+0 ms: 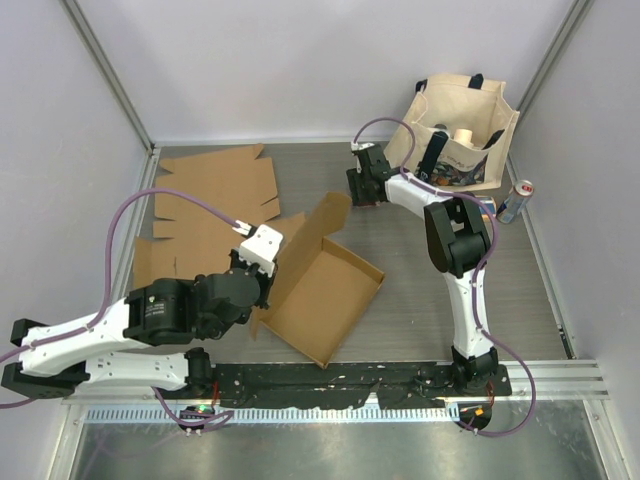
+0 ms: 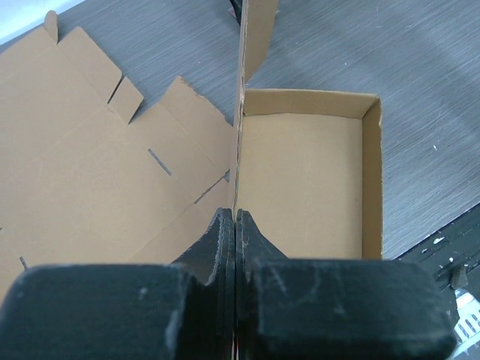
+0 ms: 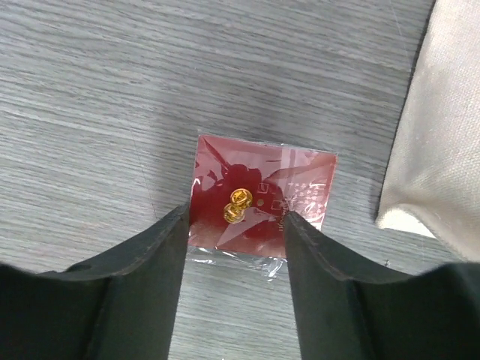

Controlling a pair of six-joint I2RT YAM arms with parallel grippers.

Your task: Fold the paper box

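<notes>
The paper box [image 1: 325,290] is a brown cardboard tray, partly folded, in the middle of the table. Its walls stand up and a flap [image 1: 322,225] rises at the back. My left gripper [image 1: 268,262] is shut on the box's left wall, and the left wrist view shows that thin wall [image 2: 238,150] edge-on, running into the closed left gripper [image 2: 236,217]. My right gripper [image 1: 358,192] hovers at the back of the table, away from the box. In the right wrist view the right gripper [image 3: 235,217] is open, with a red plastic packet [image 3: 259,191] lying between its fingertips.
Flat unfolded cardboard sheets [image 1: 210,200] lie left of the box, also seen in the left wrist view [image 2: 90,150]. A beige tote bag [image 1: 462,130] with items stands at the back right, its side [image 3: 442,127] near the packet. A drink can [image 1: 515,200] stands beside it.
</notes>
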